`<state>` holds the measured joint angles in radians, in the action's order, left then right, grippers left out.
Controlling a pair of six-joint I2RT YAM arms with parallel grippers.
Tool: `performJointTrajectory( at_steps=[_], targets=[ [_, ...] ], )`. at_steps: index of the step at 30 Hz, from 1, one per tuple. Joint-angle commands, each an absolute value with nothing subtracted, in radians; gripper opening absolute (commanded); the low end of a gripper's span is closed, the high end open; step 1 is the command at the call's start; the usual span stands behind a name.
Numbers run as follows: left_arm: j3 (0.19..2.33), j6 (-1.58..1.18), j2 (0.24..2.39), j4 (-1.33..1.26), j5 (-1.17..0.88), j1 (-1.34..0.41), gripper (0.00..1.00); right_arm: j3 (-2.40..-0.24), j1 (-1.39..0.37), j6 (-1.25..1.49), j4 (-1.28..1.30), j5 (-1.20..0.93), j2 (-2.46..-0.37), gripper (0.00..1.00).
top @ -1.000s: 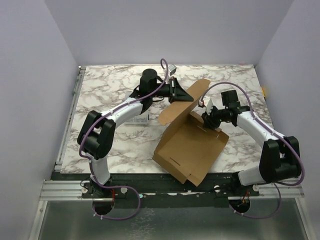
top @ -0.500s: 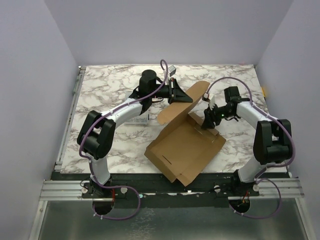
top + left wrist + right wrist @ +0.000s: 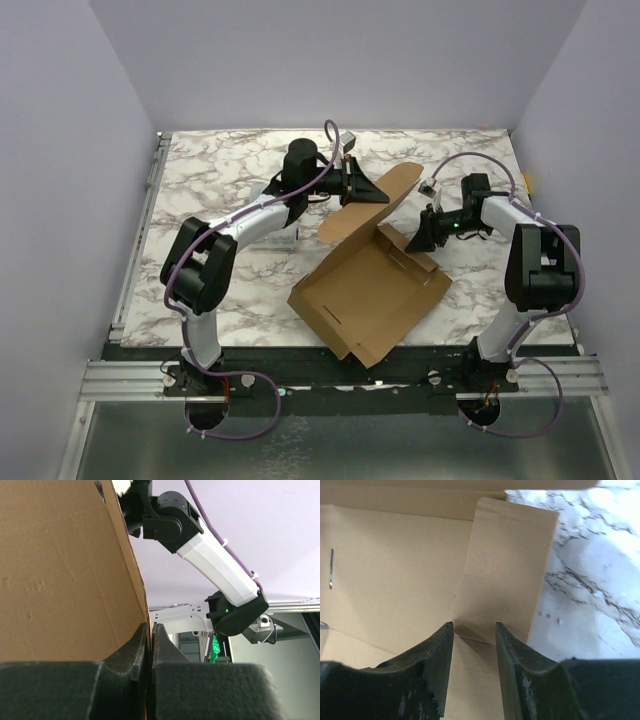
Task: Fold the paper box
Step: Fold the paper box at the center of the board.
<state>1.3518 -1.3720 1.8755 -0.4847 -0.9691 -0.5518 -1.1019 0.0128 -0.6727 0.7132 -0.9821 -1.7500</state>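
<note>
The paper box (image 3: 370,295) is a brown cardboard sheet lying partly folded at the table's middle, with one long flap (image 3: 378,198) raised toward the back. My left gripper (image 3: 368,192) is shut on that flap's edge. In the left wrist view the cardboard (image 3: 60,580) fills the left side and its edge runs down between the shut jaws of the left gripper (image 3: 150,630). My right gripper (image 3: 414,240) stands open at the box's right side. In the right wrist view, the right gripper (image 3: 474,627) points at a small side flap (image 3: 507,565), with nothing held.
A small clear plastic case (image 3: 277,241) lies beside the left forearm. Marble tabletop (image 3: 600,580) shows to the right of the box. The box's near corner (image 3: 365,355) reaches the table's front edge. The right arm (image 3: 215,565) shows behind the raised flap.
The box has slid a little left and lies flatter. The right arm has kept its gripper in about the same place, and its jaws have opened slightly. The left gripper still holds the raised flap.
</note>
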Motion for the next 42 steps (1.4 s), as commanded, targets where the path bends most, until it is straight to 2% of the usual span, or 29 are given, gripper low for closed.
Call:
performJointTrajectory(
  at_steps=[1, 3, 9, 14, 17, 21, 24, 29, 32, 37, 42],
  targets=[
    [1.389, -1.345, 1.918, -0.480, -0.899, -0.561, 0.00, -1.137, 0.076, -0.619, 0.734, -1.063, -1.808, 0.39],
    [1.397, -1.341, 1.927, -0.473, -0.899, -0.566, 0.00, -1.136, 0.078, -0.576, 0.691, -1.024, -1.814, 0.36],
    [1.417, -1.336, 1.947, -0.462, -0.894, -0.574, 0.00, -1.121, 0.077, -0.563, 0.644, -0.978, -1.804, 0.14],
    [1.428, -1.335, 1.961, -0.455, -0.887, -0.581, 0.00, -1.083, 0.071, -0.594, 0.628, -0.922, -1.783, 0.13],
    [1.438, -1.334, 1.971, -0.449, -0.882, -0.588, 0.00, -1.059, 0.066, -0.598, 0.609, -0.893, -1.770, 0.19],
    [1.456, -1.329, 1.980, -0.435, -0.882, -0.596, 0.00, -1.047, 0.065, -0.594, 0.585, -0.874, -1.741, 0.39],
    [1.466, -1.323, 1.978, -0.422, -0.881, -0.598, 0.00, -1.044, 0.064, -0.591, 0.569, -0.856, -1.724, 0.47],
    [1.464, -1.307, 1.970, -0.402, -0.880, -0.598, 0.00, -1.042, 0.065, -0.593, 0.565, -0.849, -1.720, 0.50],
    [1.463, -1.271, 1.963, -0.363, -0.876, -0.598, 0.00, -1.073, 0.080, -0.624, 0.630, -0.919, -1.699, 0.50],
    [1.527, -1.035, 1.953, -0.072, -0.866, -0.591, 0.00, -1.244, 0.195, -0.701, 0.835, -1.063, -1.630, 0.52],
    [1.592, -0.849, 1.942, 0.143, -0.840, -0.562, 0.00, -1.323, 0.292, -0.751, 0.898, -0.991, -1.625, 0.59]
  ],
)
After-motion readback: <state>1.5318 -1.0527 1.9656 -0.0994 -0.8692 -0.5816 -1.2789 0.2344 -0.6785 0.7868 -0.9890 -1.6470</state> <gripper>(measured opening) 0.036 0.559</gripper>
